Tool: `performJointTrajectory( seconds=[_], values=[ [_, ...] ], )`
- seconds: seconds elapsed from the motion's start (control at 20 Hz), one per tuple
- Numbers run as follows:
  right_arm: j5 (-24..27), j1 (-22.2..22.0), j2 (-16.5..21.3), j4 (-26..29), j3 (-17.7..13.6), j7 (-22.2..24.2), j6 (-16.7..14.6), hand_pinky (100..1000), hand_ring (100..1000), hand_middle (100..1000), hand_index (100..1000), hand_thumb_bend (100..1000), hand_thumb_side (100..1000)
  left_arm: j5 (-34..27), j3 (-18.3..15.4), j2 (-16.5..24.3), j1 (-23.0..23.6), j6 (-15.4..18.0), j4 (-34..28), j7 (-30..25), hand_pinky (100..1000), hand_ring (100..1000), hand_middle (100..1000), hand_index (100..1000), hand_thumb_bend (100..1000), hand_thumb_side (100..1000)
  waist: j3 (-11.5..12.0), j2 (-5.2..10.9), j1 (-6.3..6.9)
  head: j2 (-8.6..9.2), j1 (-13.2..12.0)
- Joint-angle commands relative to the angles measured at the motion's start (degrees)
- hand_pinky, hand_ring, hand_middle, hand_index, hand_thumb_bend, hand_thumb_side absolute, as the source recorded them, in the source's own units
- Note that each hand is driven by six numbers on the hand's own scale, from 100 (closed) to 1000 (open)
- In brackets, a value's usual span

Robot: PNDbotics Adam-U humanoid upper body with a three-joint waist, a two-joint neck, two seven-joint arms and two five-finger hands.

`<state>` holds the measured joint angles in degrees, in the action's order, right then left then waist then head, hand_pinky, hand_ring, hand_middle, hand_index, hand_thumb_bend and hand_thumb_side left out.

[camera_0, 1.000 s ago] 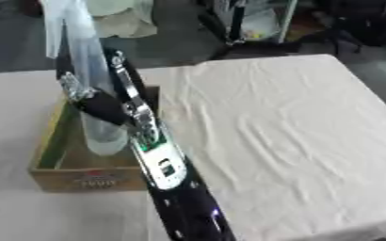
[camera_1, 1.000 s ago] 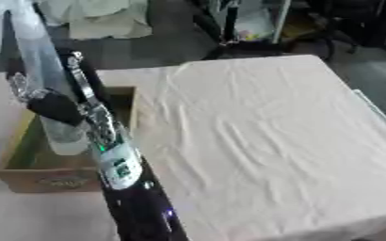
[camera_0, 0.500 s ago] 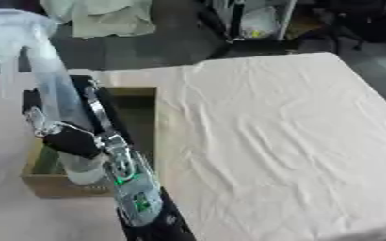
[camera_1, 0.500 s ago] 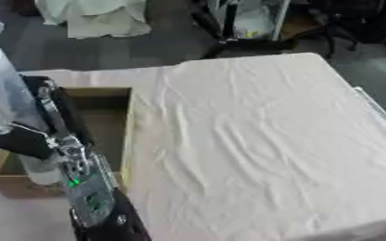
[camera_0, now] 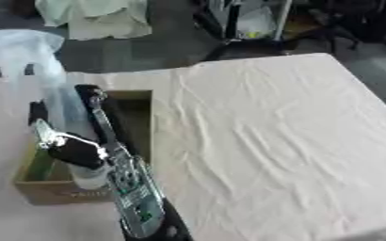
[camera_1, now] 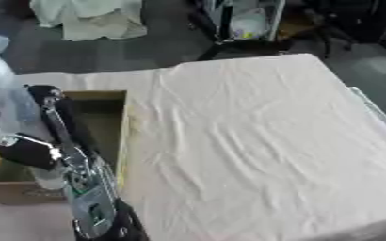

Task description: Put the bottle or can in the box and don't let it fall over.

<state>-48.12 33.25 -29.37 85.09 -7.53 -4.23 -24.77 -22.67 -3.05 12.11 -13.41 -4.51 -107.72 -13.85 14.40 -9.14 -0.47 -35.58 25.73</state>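
Nearest the camera, the robot's right arm [camera_0: 139,202] rises from the lower edge, just in front of the cardboard box [camera_0: 134,106], its silver forearm panel with a green light facing up. The right hand [camera_0: 77,150] sits over the box's near end, fingers and thumb curled round the lower body of a clear spray bottle [camera_0: 52,101]. The bottle is held tilted above the box; its base overlaps the near wall of the box in view. Its pale trigger head [camera_0: 19,44] rises well above the box rim. The box is open-topped, brown, with a greenish inner wall on its left side and printing on its near face that is too blurred to read. It rests on the surface [camera_0: 278,132], which is covered by a wrinkled cream cloth extending right of the box. Beyond the far edge of the surface, past the box, a pale cloth bundle [camera_0: 97,16] lies on the dark floor.
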Motion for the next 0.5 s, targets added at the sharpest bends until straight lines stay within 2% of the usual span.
performJointTrajectory(
  seconds=[0.05, 0.35, 0.5],
  values=[
    [1.03, 1.48, -3.58, 2.46, -0.11, -0.41, 1.60, 246, 281, 240, 206, 100, 470, -0.10, -0.07, 0.40, -0.48, 0.15, -1.05, -0.22, 1000, 1000, 1000, 769, 135, 816, -0.06, 0.35, 0.63, 0.71, 0.99],
    [4.69, 4.40, -3.58, 4.55, -1.90, -0.69, 6.24, 244, 276, 232, 198, 100, 470, 0.22, 0.21, -0.32, -1.06, 0.23, -1.10, -0.83, 1000, 1000, 1000, 769, 136, 823, 0.86, -0.95, 1.12, 1.80, 2.54],
    [3.85, 5.63, -3.58, 6.46, -2.25, -1.18, 6.15, 245, 276, 230, 195, 100, 470, 0.06, 0.45, -1.02, -2.12, 0.15, -1.24, -1.03, 1000, 1000, 1000, 769, 139, 822, 2.19, -2.06, 1.24, 3.12, 3.80]
  ],
)
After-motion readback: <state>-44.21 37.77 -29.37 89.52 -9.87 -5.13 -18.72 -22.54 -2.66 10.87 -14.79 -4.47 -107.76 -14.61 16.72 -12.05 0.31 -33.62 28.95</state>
